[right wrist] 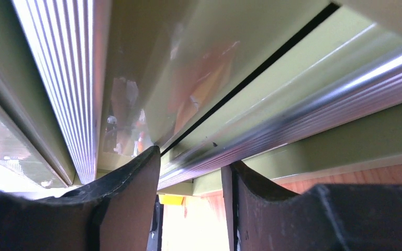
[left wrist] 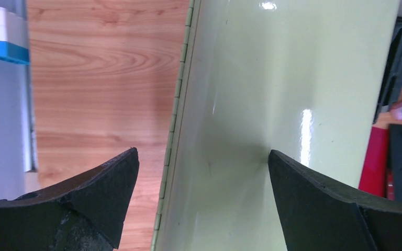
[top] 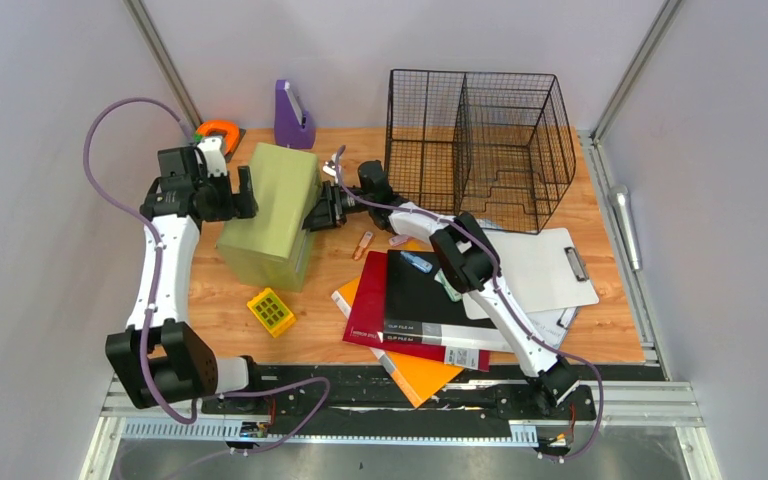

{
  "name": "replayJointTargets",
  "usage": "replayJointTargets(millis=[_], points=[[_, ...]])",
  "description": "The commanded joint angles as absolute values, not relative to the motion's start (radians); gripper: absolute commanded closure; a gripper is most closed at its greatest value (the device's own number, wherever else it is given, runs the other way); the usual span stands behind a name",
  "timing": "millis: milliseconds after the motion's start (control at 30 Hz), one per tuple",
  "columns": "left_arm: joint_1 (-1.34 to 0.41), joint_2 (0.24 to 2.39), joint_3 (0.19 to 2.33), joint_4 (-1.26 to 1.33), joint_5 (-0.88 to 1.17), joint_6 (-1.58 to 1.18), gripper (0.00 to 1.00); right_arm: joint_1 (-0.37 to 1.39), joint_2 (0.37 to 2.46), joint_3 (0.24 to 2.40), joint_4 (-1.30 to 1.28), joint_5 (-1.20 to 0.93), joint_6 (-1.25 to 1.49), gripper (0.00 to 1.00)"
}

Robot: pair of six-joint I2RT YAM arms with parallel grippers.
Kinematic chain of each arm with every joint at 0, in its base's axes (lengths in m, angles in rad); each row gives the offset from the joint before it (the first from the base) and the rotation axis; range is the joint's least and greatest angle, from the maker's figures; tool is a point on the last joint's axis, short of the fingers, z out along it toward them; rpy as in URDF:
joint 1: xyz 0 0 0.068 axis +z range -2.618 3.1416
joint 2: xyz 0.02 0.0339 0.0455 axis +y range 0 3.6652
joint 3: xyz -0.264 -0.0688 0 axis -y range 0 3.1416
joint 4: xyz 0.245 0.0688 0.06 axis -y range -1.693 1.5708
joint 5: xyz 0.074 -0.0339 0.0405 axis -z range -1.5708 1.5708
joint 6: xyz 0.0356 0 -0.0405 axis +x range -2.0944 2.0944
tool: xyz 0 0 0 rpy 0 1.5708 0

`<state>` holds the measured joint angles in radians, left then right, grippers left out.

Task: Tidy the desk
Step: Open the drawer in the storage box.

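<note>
Left gripper (left wrist: 201,154), spread wide, and right gripper (right wrist: 191,159), part-closed about a metal rim (right wrist: 293,120), perhaps clamped, flank the green case (top: 272,210) at the table's (top: 220,300) ten o'clock, the right likely to pull a drawer open next.

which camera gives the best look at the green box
Top external: the whole green box shows, standing on the desk. Left wrist shows only one glossy face of it; right wrist only a close-up of its silver ridged strips.
</note>
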<state>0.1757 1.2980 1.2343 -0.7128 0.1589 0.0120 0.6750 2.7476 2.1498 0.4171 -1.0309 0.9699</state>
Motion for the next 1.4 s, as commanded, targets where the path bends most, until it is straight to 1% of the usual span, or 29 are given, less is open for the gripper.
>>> replayJointTargets(millis=[0,133,267,333,467,900,1067,1367], points=[[0.216,1.368,1.23,-0.741,0.302,-0.032,0.0,0.713,2.843,2.153,0.437,-1.046,1.012,0.54],[0.219,1.396,1.178,-0.73,0.414,-0.046,0.0,0.719,2.854,2.155,0.482,-1.052,1.056,0.62],[0.221,1.397,1.149,-0.72,0.469,-0.049,0.0,0.719,2.859,2.154,0.531,-1.062,1.088,0.74],[0.22,1.392,1.136,-0.714,0.496,-0.052,0.0,0.719,2.862,2.15,0.566,-1.065,1.112,0.81],[0.219,1.374,1.104,-0.688,0.501,-0.062,0.0,0.718,2.869,2.137,0.599,-1.069,1.132,1.0],[0.261,1.365,1.101,-0.675,0.453,-0.075,0.01,0.694,2.89,2.089,0.67,-1.105,1.141,1.0],[0.265,1.373,1.11,-0.673,0.409,-0.072,0.03,0.678,2.896,2.063,0.679,-1.125,1.116,1.0],[0.272,1.388,1.119,-0.666,0.329,-0.063,0.03,0.655,2.896,2.019,0.68,-1.139,1.09,1.0]])
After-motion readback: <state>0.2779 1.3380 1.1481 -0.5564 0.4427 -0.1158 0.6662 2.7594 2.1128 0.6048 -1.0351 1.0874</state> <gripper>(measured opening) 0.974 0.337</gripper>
